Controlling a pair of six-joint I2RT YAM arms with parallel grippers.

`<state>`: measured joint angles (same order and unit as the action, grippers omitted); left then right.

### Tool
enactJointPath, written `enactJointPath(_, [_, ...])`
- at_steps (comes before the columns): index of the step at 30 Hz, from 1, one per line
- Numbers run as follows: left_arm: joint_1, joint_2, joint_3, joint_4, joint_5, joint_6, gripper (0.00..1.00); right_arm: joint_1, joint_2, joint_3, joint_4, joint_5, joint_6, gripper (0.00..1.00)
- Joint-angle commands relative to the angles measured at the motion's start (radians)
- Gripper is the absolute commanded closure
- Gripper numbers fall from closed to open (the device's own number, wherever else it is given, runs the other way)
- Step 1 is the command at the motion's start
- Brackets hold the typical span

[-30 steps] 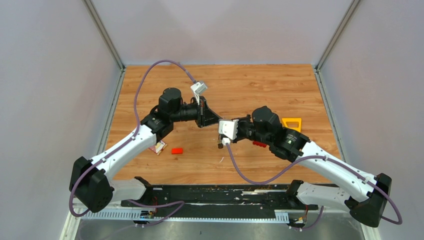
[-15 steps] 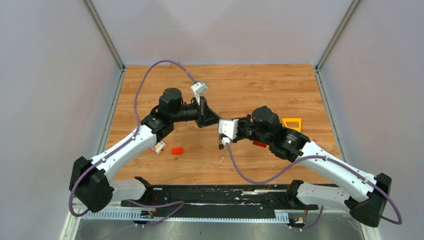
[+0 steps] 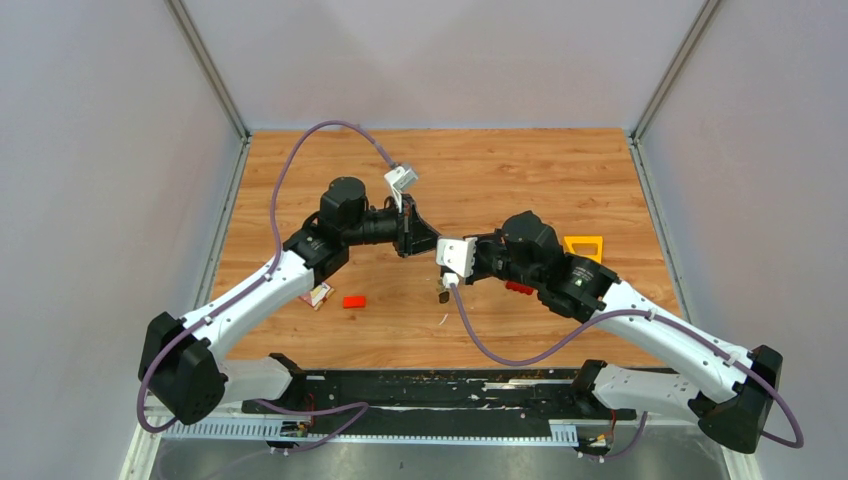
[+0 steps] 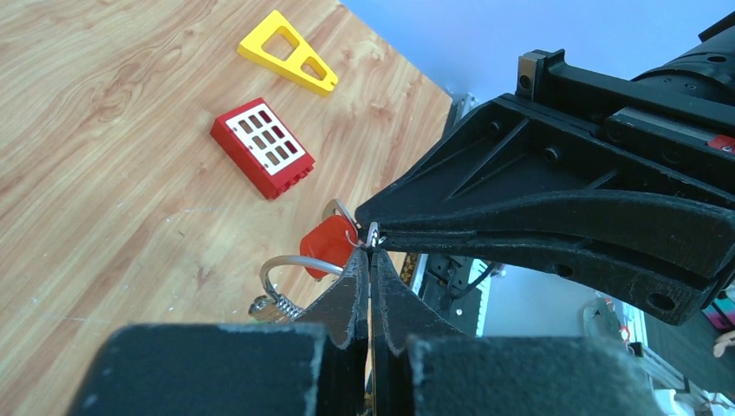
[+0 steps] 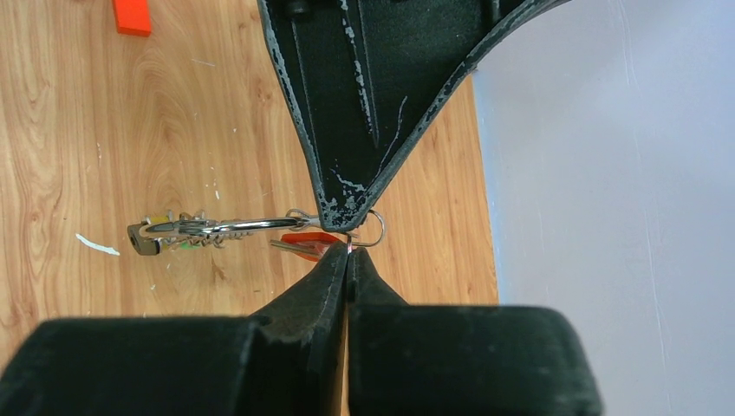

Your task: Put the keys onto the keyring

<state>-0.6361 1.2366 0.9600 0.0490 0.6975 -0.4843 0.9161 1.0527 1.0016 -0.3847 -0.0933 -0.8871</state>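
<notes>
My two grippers meet tip to tip above the middle of the table. The left gripper [image 4: 369, 253] [image 3: 433, 246] is shut where the keyring [image 4: 289, 263], a silver wire loop with a threaded barrel, runs behind its finger. The right gripper [image 5: 348, 252] [image 3: 443, 264] is shut on a small silver ring [image 5: 375, 230] tied to a red-headed key [image 5: 307, 245] [image 4: 327, 245]. Seen edge-on, the keyring [image 5: 217, 226] stretches left with more keys [image 5: 178, 236] on it. The bundle [image 3: 443, 293] hangs well above the wood. The fingertips hide the exact contact.
A red block with white squares [image 4: 262, 147] [image 3: 518, 288] and a yellow plastic piece [image 4: 288, 52] [image 3: 583, 245] lie near the right arm. A small red block [image 3: 354, 301] [image 5: 132, 16] and a small card-like item [image 3: 318, 294] lie by the left arm.
Both arms have shifted only slightly, still joined at the tips. The hanging bundle has moved a little. Both grippers remain shut.
</notes>
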Motion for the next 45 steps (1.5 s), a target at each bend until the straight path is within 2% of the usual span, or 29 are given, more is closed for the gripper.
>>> enactJointPath(1, [-0.022,0.002,0.001,0.047,0.027,0.013,1.00,0.009,0.002,0.055,0.059,-0.006,0.016,1.00])
enactJointPath(45, [-0.044,0.004,0.016,-0.028,0.003,0.096,1.00,0.007,-0.046,0.067,0.000,0.067,-0.094,1.00])
